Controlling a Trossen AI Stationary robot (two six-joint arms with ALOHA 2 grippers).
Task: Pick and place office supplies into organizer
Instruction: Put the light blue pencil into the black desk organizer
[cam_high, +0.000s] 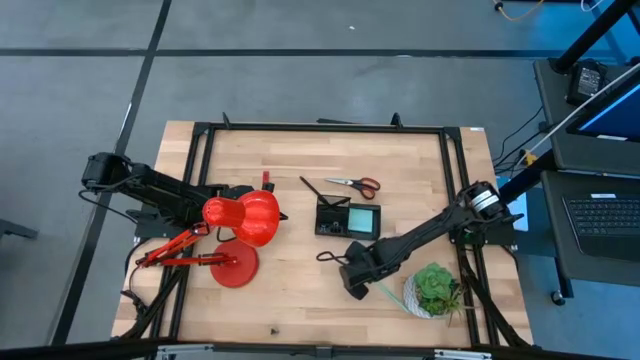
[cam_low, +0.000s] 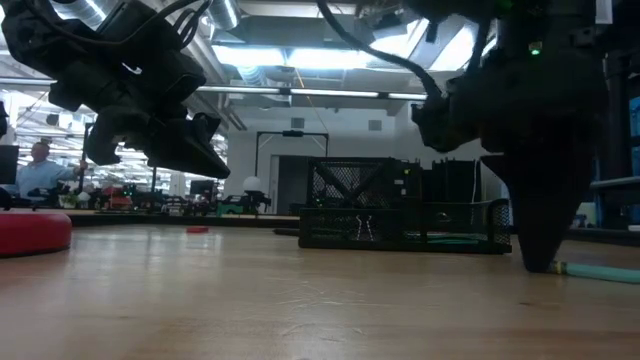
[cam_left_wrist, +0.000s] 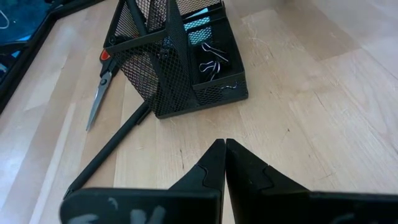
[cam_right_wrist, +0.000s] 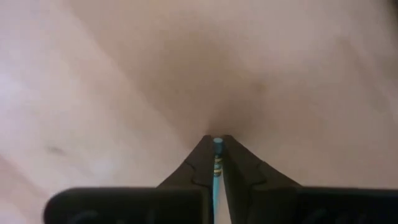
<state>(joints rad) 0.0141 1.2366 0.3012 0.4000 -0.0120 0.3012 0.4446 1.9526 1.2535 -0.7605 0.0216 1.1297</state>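
High view. The wooden table (cam_high: 300, 190) carries the black organizer (cam_high: 347, 217) near its centre, with a light-blue sticky-note pad (cam_high: 363, 217) in its right compartment. The red-handled scissors (cam_high: 355, 183) lie just beyond it toward the far edge, and the thin black pen (cam_high: 312, 188) lies slanted at its far-left corner. The right gripper (cam_high: 357, 287) is low over the near-right part of the table, beside the potted plant (cam_high: 436, 287); the pale teal pen (cam_high: 390, 293) runs from it toward the pot. The left gripper (cam_high: 236, 192) waits behind the red desk lamp (cam_high: 242, 225) on the left side.

Low view. The right gripper (cam_low: 545, 262) touches down at the table, the pale teal pen (cam_low: 600, 271) lying flat beside it (organizer (cam_low: 400, 212) farther back).

Left wrist view. The left gripper (cam_left_wrist: 224, 155) has its fingers pressed together on nothing; ahead stand the organizer (cam_left_wrist: 168, 68), the scissors (cam_left_wrist: 99, 93) and the black pen (cam_left_wrist: 109, 149).

Right wrist view. The right gripper (cam_right_wrist: 217, 155) pinches the pale teal pen (cam_right_wrist: 217, 163) between its fingertips.
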